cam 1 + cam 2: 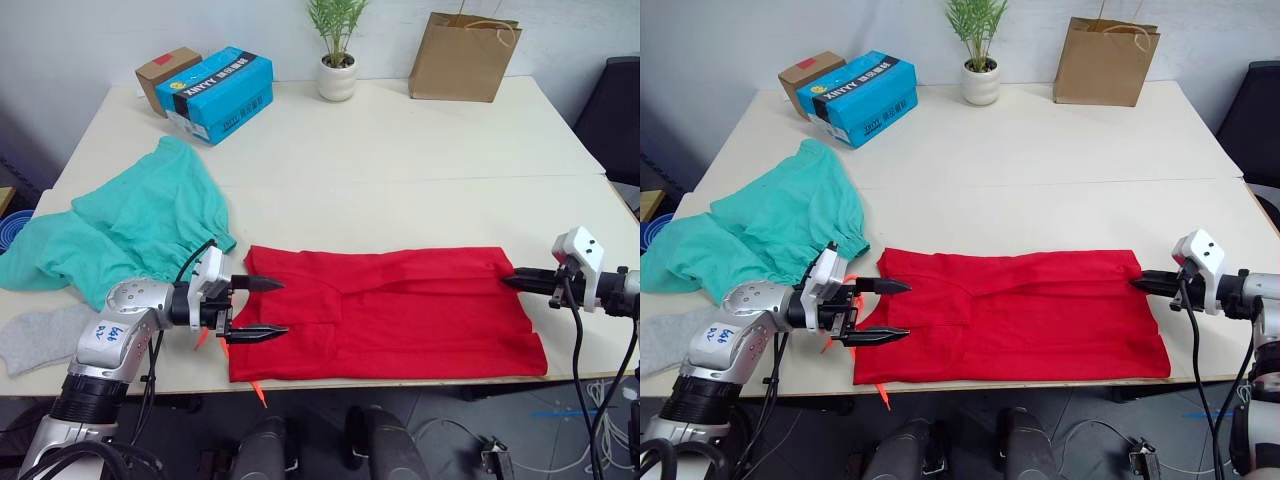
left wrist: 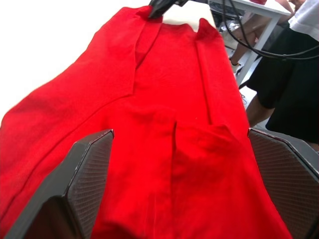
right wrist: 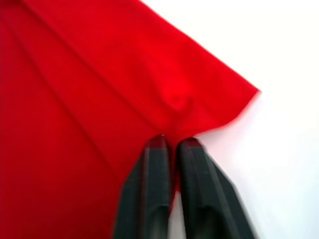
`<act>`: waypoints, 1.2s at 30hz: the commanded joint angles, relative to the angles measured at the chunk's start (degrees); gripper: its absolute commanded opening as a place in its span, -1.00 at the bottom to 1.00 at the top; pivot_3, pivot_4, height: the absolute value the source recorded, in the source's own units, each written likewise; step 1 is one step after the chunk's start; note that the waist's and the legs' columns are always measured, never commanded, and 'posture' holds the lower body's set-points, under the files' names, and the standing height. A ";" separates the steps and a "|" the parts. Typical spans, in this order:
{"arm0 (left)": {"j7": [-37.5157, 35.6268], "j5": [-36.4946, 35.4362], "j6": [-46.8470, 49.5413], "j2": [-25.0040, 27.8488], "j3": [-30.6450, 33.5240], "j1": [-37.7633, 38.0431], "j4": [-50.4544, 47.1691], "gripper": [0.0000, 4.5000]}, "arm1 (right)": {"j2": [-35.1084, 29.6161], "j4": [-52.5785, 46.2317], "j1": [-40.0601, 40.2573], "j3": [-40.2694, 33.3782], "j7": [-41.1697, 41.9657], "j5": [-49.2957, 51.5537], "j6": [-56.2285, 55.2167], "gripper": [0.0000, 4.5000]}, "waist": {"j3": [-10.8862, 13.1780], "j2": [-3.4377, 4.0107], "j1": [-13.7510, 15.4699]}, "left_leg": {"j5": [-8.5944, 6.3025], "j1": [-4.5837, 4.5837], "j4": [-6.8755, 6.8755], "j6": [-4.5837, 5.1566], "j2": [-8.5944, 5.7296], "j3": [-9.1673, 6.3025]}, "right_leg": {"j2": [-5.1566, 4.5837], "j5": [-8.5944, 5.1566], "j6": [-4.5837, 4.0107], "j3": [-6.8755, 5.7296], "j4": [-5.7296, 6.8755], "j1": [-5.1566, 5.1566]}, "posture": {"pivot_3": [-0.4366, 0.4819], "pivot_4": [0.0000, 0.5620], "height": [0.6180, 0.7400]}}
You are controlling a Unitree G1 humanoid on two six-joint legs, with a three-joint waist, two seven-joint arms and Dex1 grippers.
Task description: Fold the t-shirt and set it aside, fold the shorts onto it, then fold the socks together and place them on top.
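The red t-shirt [image 1: 400, 310] lies folded into a long band across the near part of the table [image 1: 400, 150]. My left gripper [image 1: 282, 306] is open at the shirt's left end, one finger over the cloth's far corner and one over its near side. In the left wrist view its fingers [image 2: 87, 184] straddle the red fabric. My right gripper [image 1: 510, 282] is shut on the shirt's right edge, and the right wrist view shows the cloth pinched between its fingertips [image 3: 159, 149]. The teal shorts [image 1: 140, 230] lie crumpled at the left. A grey sock [image 1: 35, 338] lies by the front left corner.
At the back stand a blue box [image 1: 215, 93], a brown carton [image 1: 165, 68], a potted plant [image 1: 337, 70] and a paper bag [image 1: 463, 57]. A black chair [image 1: 620, 110] is at the right. A person [image 2: 284, 94] stands beyond the table's right end.
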 commanded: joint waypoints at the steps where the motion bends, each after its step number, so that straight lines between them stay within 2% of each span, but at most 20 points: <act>1: 1.02 -1.53 0.02 -0.30 2.40 -0.04 -1.55 1.00 | -4.22 -6.53 2.51 -3.92 0.31 2.96 3.49 -0.11 | 0.00 0.00 0.01 | 0.00 0.00 0.00 0.00 -0.02 0.00 | -0.01 0.00 0.00 0.00 0.00 0.00 | -0.05 -0.47 1.00; 3: 3.31 -3.88 1.99 -1.23 4.73 -0.43 -2.13 1.00 | -5.63 -10.11 3.64 -6.42 -0.01 5.44 7.67 0.17 | 0.00 0.01 0.00 | 0.00 0.00 0.00 0.01 -0.02 0.00 | -0.03 0.00 0.00 0.01 0.01 0.00 | -0.05 -0.47 1.00; 5: 5.47 -5.45 3.33 -2.41 6.47 -1.44 -2.41 1.00 | -5.71 -15.98 5.15 -9.10 -0.53 9.39 13.55 0.17 | 0.00 0.01 -0.01 | 0.00 0.00 -0.01 0.01 -0.01 -0.03 | -0.04 0.00 0.00 0.00 0.01 0.00 | -0.05 -0.47 1.00; 6: 6.77 -5.51 3.52 -3.12 6.90 -2.06 -2.39 0.92 | -5.21 -19.67 6.38 -10.07 -1.24 10.99 15.63 0.12 | 0.00 0.01 -0.04 | 0.00 0.01 -0.01 0.01 0.00 -0.05 | -0.04 0.00 0.00 0.00 0.02 0.01 | -0.05 -0.47 1.00; 9: 10.66 -3.89 4.02 -4.97 6.34 -3.73 -2.04 0.60 | -2.04 -29.31 9.60 -11.63 -4.82 14.05 18.47 -0.26 | -0.01 -0.01 -0.07 | -0.01 0.02 -0.01 -0.01 0.04 -0.10 | -0.02 0.00 0.00 -0.04 0.01 0.04 | -0.05 -0.47 1.00; 13: 16.09 0.37 2.88 -7.98 3.72 -5.79 -0.43 0.06 | 6.94 -39.48 11.64 -11.01 -13.80 15.10 17.33 -0.87 | -0.04 -0.06 0.00 | -0.02 0.03 -0.06 -0.02 0.03 -0.09 | 0.00 0.00 0.00 -0.05 -0.01 0.07 | -0.05 -0.47 1.00; 14: 17.86 1.84 2.03 -9.27 3.02 -6.49 0.84 -0.08 | 10.95 -41.53 12.09 -9.91 -17.70 13.78 15.13 -0.99 | -0.04 -0.06 0.06 | -0.02 0.02 -0.07 -0.03 0.01 -0.09 | 0.00 0.00 0.00 -0.05 0.00 0.06 | -0.05 -0.47 1.00; 18: 23.13 7.26 0.11 -13.40 -0.17 -8.17 4.65 -0.63 | 21.62 -44.71 14.61 -4.31 -27.39 8.21 10.24 -1.00 | -0.04 -0.07 0.11 | -0.02 0.02 -0.08 -0.03 -0.01 -0.08 | 0.00 0.00 0.00 -0.06 0.01 0.05 | -0.05 -0.47 1.00; 20: 24.89 8.73 -0.29 -14.80 -0.97 -8.50 5.67 -0.91 | 24.71 -44.55 15.50 -2.72 -30.89 6.06 8.06 -1.00 | -0.04 -0.07 0.24 | -0.01 -0.01 -0.10 -0.02 -0.07 -0.07 | -0.01 0.00 0.00 -0.05 0.01 0.01 | -0.05 -0.47 1.00; 21: 26.20 9.90 -0.60 -15.32 -1.27 -8.64 6.50 -0.98 | 25.64 -44.10 16.20 -1.66 -32.42 4.23 6.21 -1.00 | -0.04 -0.07 0.30 | -0.01 -0.05 -0.09 -0.02 -0.08 -0.07 | -0.02 0.00 0.01 -0.05 0.01 -0.01 | -0.05 -0.47 1.00; 24: 33.78 11.60 1.25 -17.91 0.89 -8.52 8.53 -0.98 | 27.27 -40.32 18.57 -1.29 -37.64 -0.32 -0.50 -1.00 | -0.04 -0.07 0.44 | -0.01 -0.05 -0.08 0.01 -0.10 -0.07 | -0.02 0.01 0.02 -0.05 -0.01 -0.01 | -0.05 -0.47 1.00; 27: 37.36 12.87 2.64 -18.41 1.57 -7.40 9.19 -0.98 | 25.95 -36.38 20.25 -3.23 -40.62 -2.01 -4.61 -1.00 | -0.04 -0.07 0.41 | -0.01 -0.03 -0.08 0.01 -0.10 -0.07 | -0.02 0.01 0.02 -0.04 0.00 0.01 | -0.05 -0.47 1.00; 30: 39.51 15.02 2.00 -18.12 1.29 -6.10 10.57 -0.98 | 22.69 -29.94 20.67 -5.93 -42.14 -3.03 -10.18 -1.00 | -0.05 -0.09 0.19 | -0.01 0.02 -0.09 0.01 -0.09 -0.07 | -0.01 0.01 0.02 -0.04 0.00 0.05 | -0.05 -0.47 1.00; 36: 39.14 15.22 0.32 -17.42 2.26 -5.38 13.62 -0.98 | 18.60 -15.27 19.01 -12.69 -42.20 0.91 -16.82 -1.00 | -0.18 -0.20 0.00 | -0.01 0.26 -0.11 0.01 -0.06 -0.07 | 0.01 0.01 0.02 -0.04 -0.01 0.26 | -0.05 -0.47 1.00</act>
